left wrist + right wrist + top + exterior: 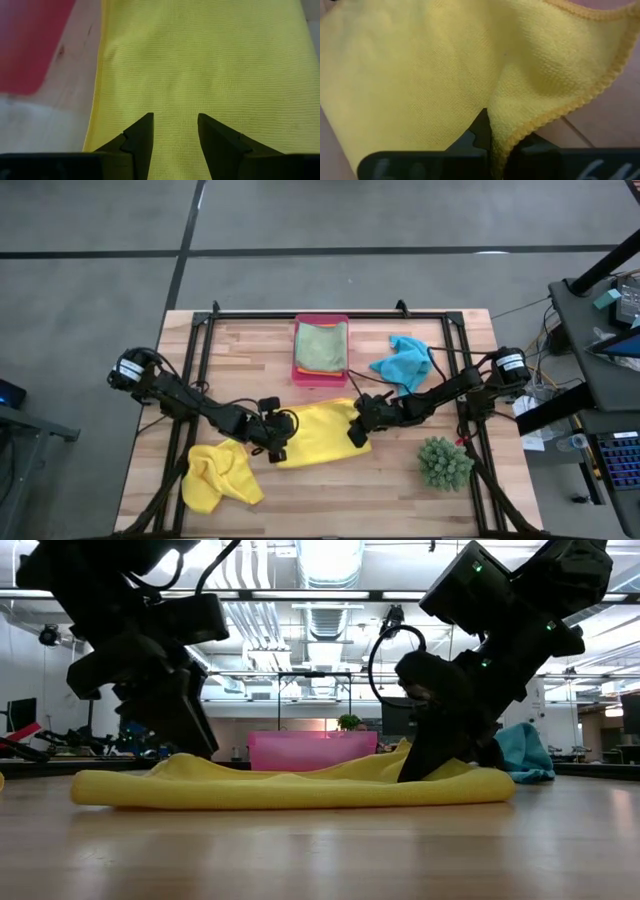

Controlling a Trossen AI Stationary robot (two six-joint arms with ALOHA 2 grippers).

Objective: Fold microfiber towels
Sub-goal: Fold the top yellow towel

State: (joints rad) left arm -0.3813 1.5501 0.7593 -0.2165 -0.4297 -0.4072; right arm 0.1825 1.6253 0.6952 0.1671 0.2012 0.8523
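Observation:
A yellow microfiber towel (pixel 322 432) lies spread flat in the table's middle. My left gripper (pixel 175 127) stands open over its left end, fingers apart with flat cloth showing between them. My right gripper (pixel 490 135) is shut on the towel's right end. A second yellow towel (pixel 220 475) lies crumpled at the near left. A turquoise towel (pixel 400 360) lies bunched at the far right. A light green towel (pixel 321 345) rests folded in the pink tray (pixel 298 370). My left gripper has its fingertips (pixel 142 131) right at the yellow towel's left end; I cannot tell whether they touch the cloth. My right gripper pinches the towel's hemmed edge (pixel 517 132) between its two shut fingers, slanting down from the table's right. The cloth rises in a small fold (pixel 400 755) at the fingers. The rest lies on the table.
A spiky green plant (pixel 445 463) stands at the near right, close to my right arm. The pink tray sits at the far middle. A black frame (pixel 205 350) runs along the table's sides. Bare wood lies along the near edge (pixel 340 500).

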